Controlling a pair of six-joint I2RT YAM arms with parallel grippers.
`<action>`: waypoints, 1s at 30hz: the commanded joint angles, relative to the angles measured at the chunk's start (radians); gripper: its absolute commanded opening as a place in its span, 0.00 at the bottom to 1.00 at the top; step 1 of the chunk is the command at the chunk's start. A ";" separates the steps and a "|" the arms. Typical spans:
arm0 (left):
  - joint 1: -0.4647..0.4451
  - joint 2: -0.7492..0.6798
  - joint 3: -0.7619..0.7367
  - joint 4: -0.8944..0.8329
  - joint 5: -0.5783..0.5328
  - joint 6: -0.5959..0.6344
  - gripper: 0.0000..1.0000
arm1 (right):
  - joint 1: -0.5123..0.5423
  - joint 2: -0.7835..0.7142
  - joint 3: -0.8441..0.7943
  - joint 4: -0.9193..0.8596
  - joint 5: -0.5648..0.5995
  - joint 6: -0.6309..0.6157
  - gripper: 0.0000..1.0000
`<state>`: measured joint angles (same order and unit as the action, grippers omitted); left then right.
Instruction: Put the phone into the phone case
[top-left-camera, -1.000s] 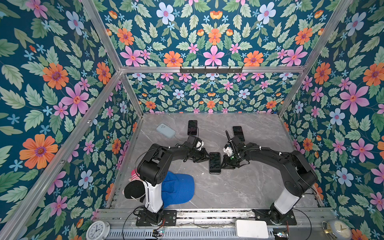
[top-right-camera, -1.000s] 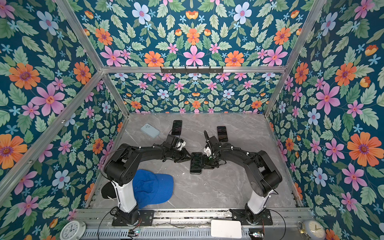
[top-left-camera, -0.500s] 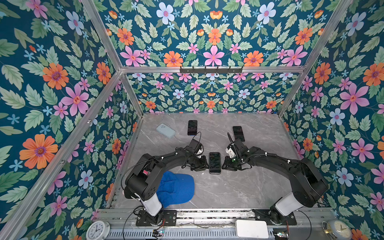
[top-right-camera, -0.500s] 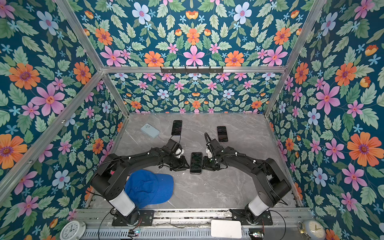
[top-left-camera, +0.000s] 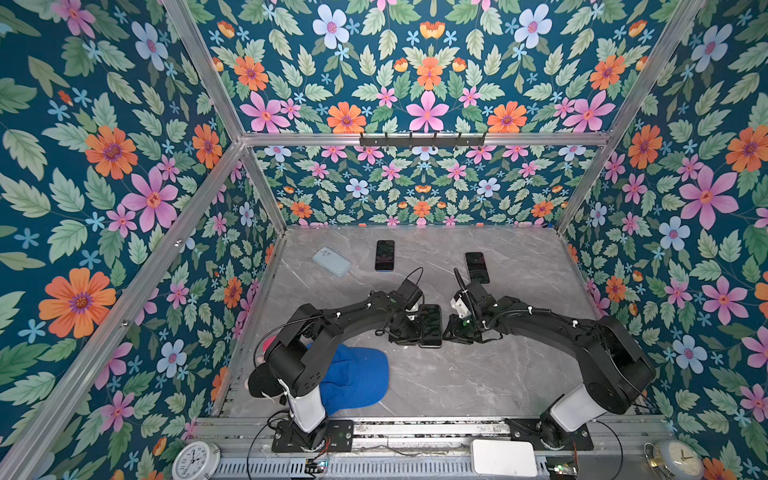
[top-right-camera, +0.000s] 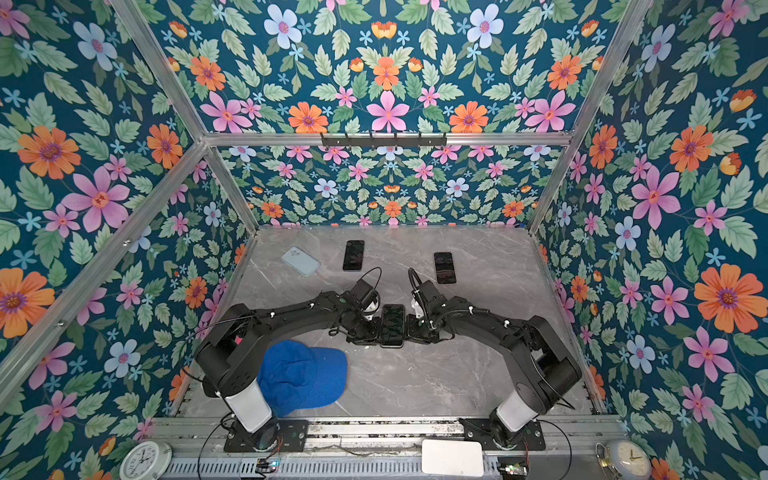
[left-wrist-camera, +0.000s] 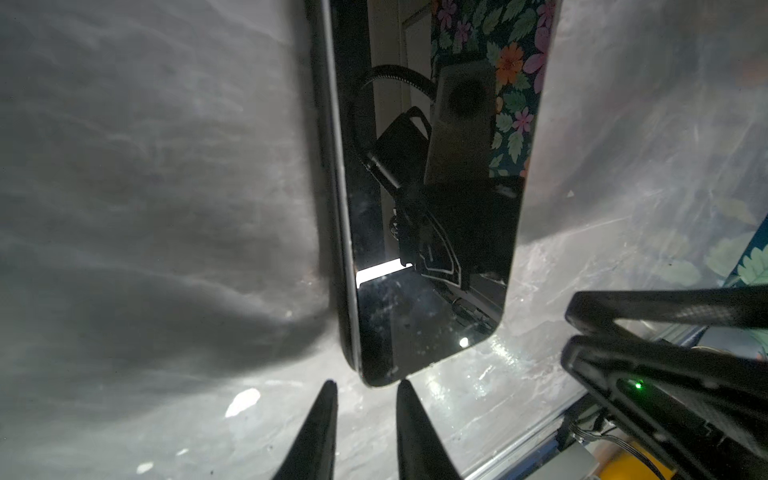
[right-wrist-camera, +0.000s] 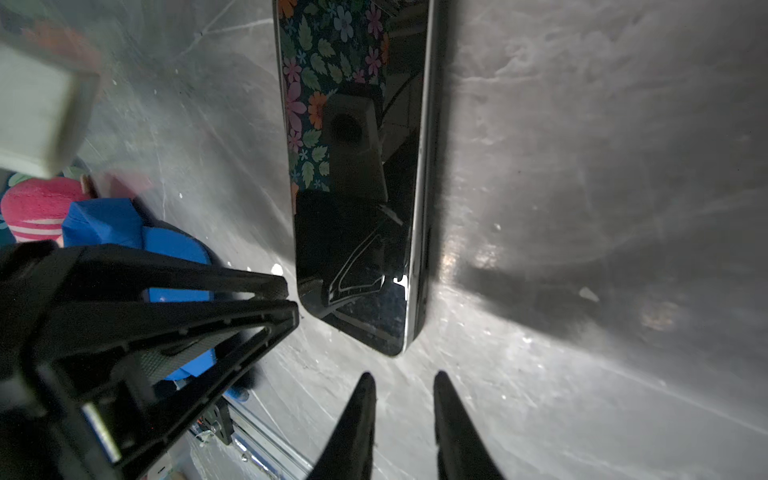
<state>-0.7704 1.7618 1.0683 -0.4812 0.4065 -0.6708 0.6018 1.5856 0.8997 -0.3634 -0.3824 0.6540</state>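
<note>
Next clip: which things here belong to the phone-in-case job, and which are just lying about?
Job:
- phone between the grippers
- light blue phone case, back left
- left gripper and right gripper, both slightly open and empty, either side of that phone

Lying about:
- middle back phone
- right back phone
- blue cap
- front-left clock
- front-right clock
- white box
</note>
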 joint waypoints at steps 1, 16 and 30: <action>-0.019 0.012 0.011 -0.055 -0.031 0.018 0.26 | 0.001 -0.004 0.002 0.011 0.004 0.010 0.26; -0.047 0.046 0.076 -0.093 -0.099 0.027 0.24 | 0.000 -0.003 -0.016 0.035 -0.005 0.022 0.27; -0.052 0.092 0.093 -0.102 -0.108 0.040 0.15 | 0.007 0.028 -0.024 0.081 -0.046 0.039 0.29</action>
<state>-0.8204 1.8374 1.1656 -0.5678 0.3210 -0.6491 0.6048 1.6081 0.8772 -0.3019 -0.4175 0.6804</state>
